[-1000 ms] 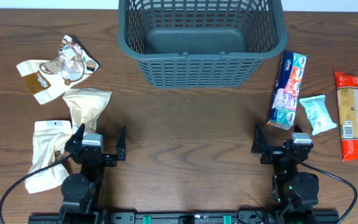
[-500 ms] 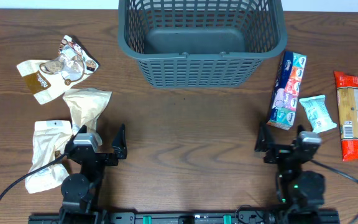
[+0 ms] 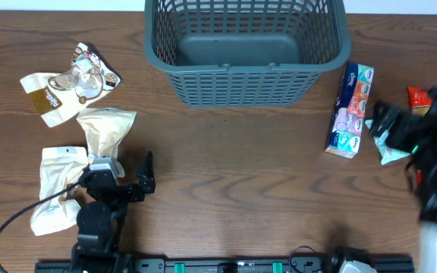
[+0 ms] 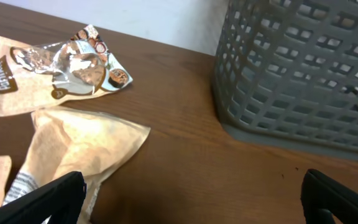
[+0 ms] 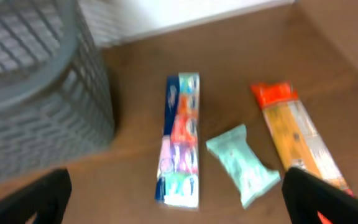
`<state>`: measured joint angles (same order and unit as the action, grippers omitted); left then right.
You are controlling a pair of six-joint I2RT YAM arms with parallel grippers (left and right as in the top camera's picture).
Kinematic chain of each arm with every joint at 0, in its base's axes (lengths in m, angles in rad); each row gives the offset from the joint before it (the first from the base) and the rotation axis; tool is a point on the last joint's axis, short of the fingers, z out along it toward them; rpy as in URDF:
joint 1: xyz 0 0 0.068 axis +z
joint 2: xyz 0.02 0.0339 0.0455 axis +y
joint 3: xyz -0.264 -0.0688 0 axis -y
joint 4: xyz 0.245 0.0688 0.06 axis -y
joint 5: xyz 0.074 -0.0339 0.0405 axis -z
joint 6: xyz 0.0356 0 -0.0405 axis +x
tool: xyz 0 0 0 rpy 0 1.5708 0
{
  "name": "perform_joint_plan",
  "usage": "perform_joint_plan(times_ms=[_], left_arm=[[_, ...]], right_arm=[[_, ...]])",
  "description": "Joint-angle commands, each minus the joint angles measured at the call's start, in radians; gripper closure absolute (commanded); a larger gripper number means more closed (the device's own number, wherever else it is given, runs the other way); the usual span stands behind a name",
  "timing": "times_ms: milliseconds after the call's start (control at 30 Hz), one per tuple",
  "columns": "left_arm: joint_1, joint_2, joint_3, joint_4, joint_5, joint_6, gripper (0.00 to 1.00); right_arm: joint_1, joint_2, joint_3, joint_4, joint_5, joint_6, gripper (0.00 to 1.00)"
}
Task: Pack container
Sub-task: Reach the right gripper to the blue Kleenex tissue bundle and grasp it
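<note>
At the far middle of the desk (image 3: pixel 226 174): the container (image 3: pixel 241 85), open side up and nothing in it, its solid floor bare. It sits on the centre line between the arms, which probably lets either side drop goods over the rim.

Goods lie sorted by side, all flat on the wood and well apart from the container.
- Left side: brown-label pouch (image 3: pixel 48 97), tan pouch (image 3: pixel 105 129), white pouch (image 3: pixel 55 189).
- Right side: tissue multipack (image 3: pixel 350 110), teal pack (image 5: pixel 244 163), orange packet (image 5: pixel 297 137).

Left claw (image 4: pixel 191 205): spread wide and empty, low near the desk edge. It faces the gap between the tan pouch and the container wall. The tan pouch lies just ahead of its left fingertip, the likeliest first pick on that side.

Right claw (image 5: pixel 179 202): also spread wide, holding nothing. It hangs above the right-hand goods and looks down on all three (the overhead view shows this arm only as a smear, covering part of the teal pack). The multipack lies nearest the middle of the wrist view, with the teal pack just beside it. I cannot tell which one is the target.

Judgement: packing not yet begun. Each arm is posted over its own pile, jaws wide for a first grab.
</note>
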<state>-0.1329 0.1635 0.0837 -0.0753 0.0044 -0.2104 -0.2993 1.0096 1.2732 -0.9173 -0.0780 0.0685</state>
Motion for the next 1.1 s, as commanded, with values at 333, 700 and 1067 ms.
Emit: perform_joint_plan(times_ms=[333, 700, 1067], left_arm=[[-0.003, 0.15, 0.112, 0.034, -0.051, -0.001, 0.02], [-0.003, 0.15, 0.112, 0.039, -0.05, -0.001, 0.01], [-0.003, 0.15, 0.112, 0.038, -0.05, -0.001, 0.01]], right_arm=[[-0.041, 0.403, 0.369, -0.248, -0.023, 0.018, 0.01], [-0.039, 0.716, 0.369, -0.228, 0.002, 0.048, 0.08], [0.016, 0.926, 0.369, -0.101, 0.007, 0.051, 0.07]])
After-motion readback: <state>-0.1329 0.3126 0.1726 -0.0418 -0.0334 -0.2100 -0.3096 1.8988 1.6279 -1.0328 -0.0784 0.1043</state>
